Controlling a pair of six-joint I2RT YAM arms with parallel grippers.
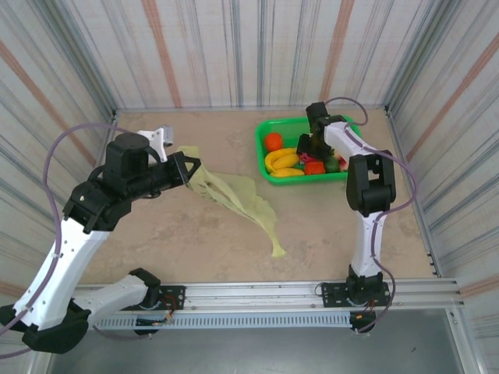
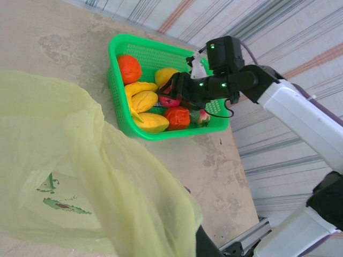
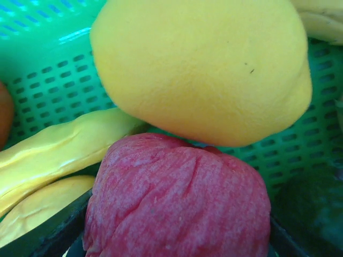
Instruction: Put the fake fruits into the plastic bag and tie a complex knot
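**Right gripper (image 2: 174,91) on a red fruit in the basket**
Its dark fingers (image 3: 48,235) flank the red fruit (image 3: 177,198); I cannot tell if they pinch yet. Best to squeeze its middle and lift straight up, clear of the yellow fruit (image 3: 203,69) touching it. Left of the basket (image 1: 260,148), the left gripper (image 1: 189,166) is clamped on the plastic bag (image 1: 234,195), which drapes onto the tan table (image 1: 327,226). Striped metal walls (image 1: 234,47) surround it.

Crowded basket, open desk in front.
The near and right stretch of the desk (image 1: 335,226) lies bare, while the plastic bag (image 1: 234,195) sprawls across the middle, lifted at one end by the left claw (image 1: 187,167). In the green basket (image 1: 260,148) the right claw (image 1: 310,149) sits hemmed in among fruits, with a red fruit (image 3: 177,203) between its fingers and a yellow fruit (image 3: 203,69) crowding just beyond.
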